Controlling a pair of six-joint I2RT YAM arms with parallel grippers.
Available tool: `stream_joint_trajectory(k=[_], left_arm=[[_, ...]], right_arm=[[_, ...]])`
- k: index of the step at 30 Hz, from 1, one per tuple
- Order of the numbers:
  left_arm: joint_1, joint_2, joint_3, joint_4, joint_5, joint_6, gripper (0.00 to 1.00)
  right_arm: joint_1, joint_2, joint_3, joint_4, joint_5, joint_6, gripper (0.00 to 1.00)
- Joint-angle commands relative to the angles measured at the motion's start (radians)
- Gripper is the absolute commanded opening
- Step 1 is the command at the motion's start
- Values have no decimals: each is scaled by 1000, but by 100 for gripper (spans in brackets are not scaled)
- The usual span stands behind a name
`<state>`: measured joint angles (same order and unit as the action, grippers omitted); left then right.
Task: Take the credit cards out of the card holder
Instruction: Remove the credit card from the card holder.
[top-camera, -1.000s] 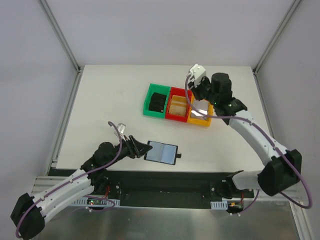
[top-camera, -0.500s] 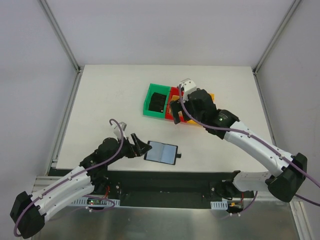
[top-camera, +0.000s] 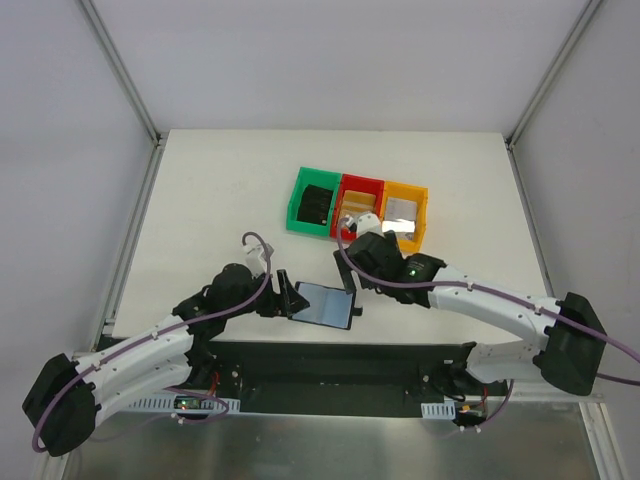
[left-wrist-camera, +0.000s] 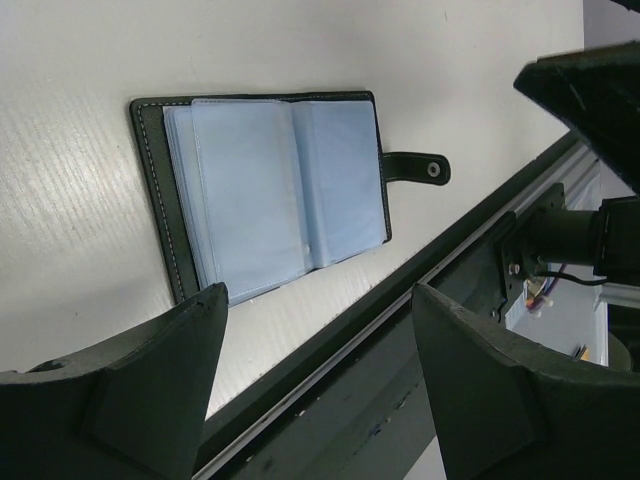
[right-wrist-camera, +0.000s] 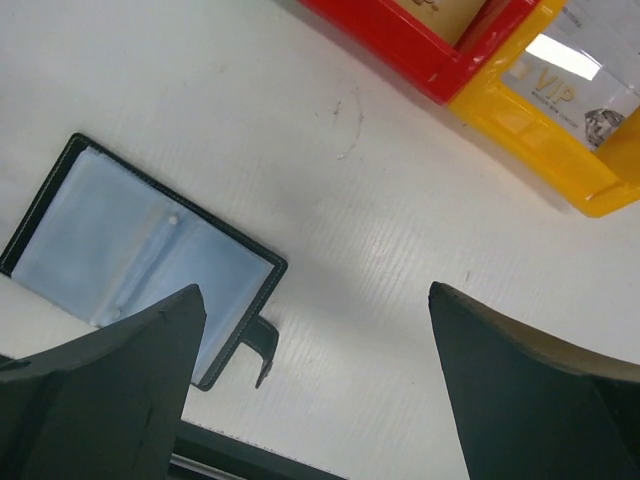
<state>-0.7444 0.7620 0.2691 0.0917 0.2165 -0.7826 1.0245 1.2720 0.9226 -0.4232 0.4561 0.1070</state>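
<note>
- The card holder (top-camera: 323, 304) lies open and flat on the table (top-camera: 220, 200), close to the near edge, between the two arms.
- Its grey-blue sleeves (left-wrist-camera: 270, 190) face up, and its tab (left-wrist-camera: 415, 168) sticks out on the side away from the left arm.
- The left gripper (top-camera: 285, 298) sits low at the holder's left edge, pointing toward it.
- In the left wrist view its fingers (left-wrist-camera: 110, 390) are spread wide with nothing between them. The holder shows just ahead in the gap, and one fingertip overlaps its near corner.
- Whether that fingertip touches the holder cannot be told.
- The right gripper (top-camera: 350, 262) hangs over the table between the holder and the bins, above and just beyond the holder's right end.
- In the right wrist view its fingers (right-wrist-camera: 100, 390) are also wide apart and empty. The holder (right-wrist-camera: 140, 255) lies down and to the left of the gap, partly hidden by the left finger.
- A green bin (top-camera: 314, 203), a red bin (top-camera: 357, 210) and a yellow bin (top-camera: 403, 217) stand touching in a row farther back.
- The yellow bin holds a card (right-wrist-camera: 575, 75) marked "VIP".
</note>
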Motion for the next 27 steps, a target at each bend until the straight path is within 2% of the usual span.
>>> stream_joint_trajectory(k=[1, 5, 9, 20, 27], left_arm=[[5, 3, 22, 36, 24, 31, 73], [5, -13, 9, 39, 9, 26, 73], [5, -27, -17, 42, -5, 11, 73], [7, -46, -48, 54, -8, -4, 73], [5, -61, -57, 54, -9, -7, 73]], right_arm=[[-67, -29, -48, 33, -75, 115, 96], [-73, -92, -146, 174, -241, 137, 95], [-61, -66, -154, 138, -258, 183, 98], [-21, 47, -222, 143, -273, 336, 55], [-17, 61, -232, 126, -272, 356, 37]])
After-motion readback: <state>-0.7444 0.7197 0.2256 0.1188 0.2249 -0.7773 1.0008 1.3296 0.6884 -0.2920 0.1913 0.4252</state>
